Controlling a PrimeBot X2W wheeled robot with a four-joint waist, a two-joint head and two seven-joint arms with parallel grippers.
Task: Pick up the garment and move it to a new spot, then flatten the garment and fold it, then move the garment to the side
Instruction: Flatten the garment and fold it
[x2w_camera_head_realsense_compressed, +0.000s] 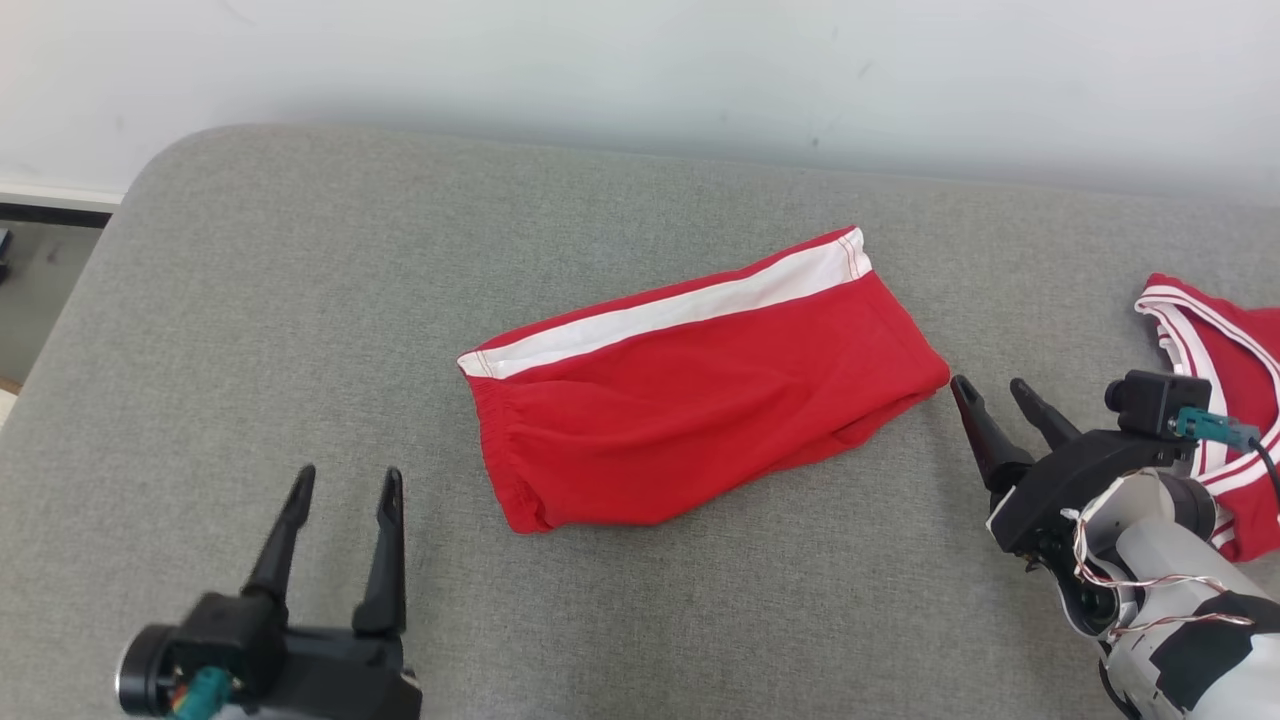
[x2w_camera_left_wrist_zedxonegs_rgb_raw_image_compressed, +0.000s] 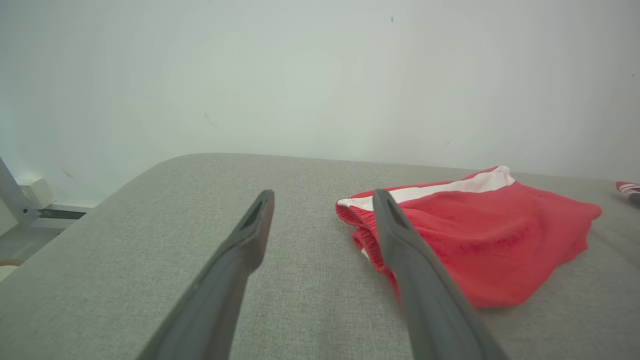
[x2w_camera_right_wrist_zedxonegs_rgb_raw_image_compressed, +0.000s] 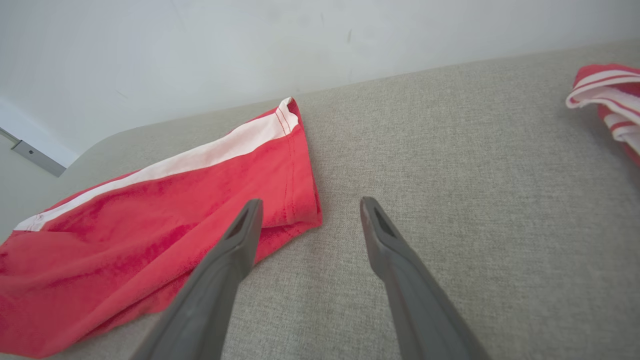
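The garment (x2w_camera_head_realsense_compressed: 700, 385) is a pair of red shorts with a white side stripe, folded into a slanted oblong in the middle of the grey padded surface (x2w_camera_head_realsense_compressed: 300, 300). My left gripper (x2w_camera_head_realsense_compressed: 348, 485) stands open at the lower left, a little left of the garment's elastic waistband end, with nothing between its fingers. In the left wrist view the garment (x2w_camera_left_wrist_zedxonegs_rgb_raw_image_compressed: 490, 235) lies right of the left gripper (x2w_camera_left_wrist_zedxonegs_rgb_raw_image_compressed: 322, 197). My right gripper (x2w_camera_head_realsense_compressed: 990, 385) is open just right of the garment's leg-hem end, apart from it. The right wrist view shows the garment (x2w_camera_right_wrist_zedxonegs_rgb_raw_image_compressed: 150, 225) left of the right gripper (x2w_camera_right_wrist_zedxonegs_rgb_raw_image_compressed: 307, 202).
A second red garment with white trim (x2w_camera_head_realsense_compressed: 1225, 390) lies bunched at the right edge, behind my right wrist; it also appears as red-and-white cloth (x2w_camera_right_wrist_zedxonegs_rgb_raw_image_compressed: 610, 97). A pale wall (x2w_camera_head_realsense_compressed: 640, 70) runs along the back. The surface's rounded left corner drops to the floor (x2w_camera_head_realsense_compressed: 40, 290).
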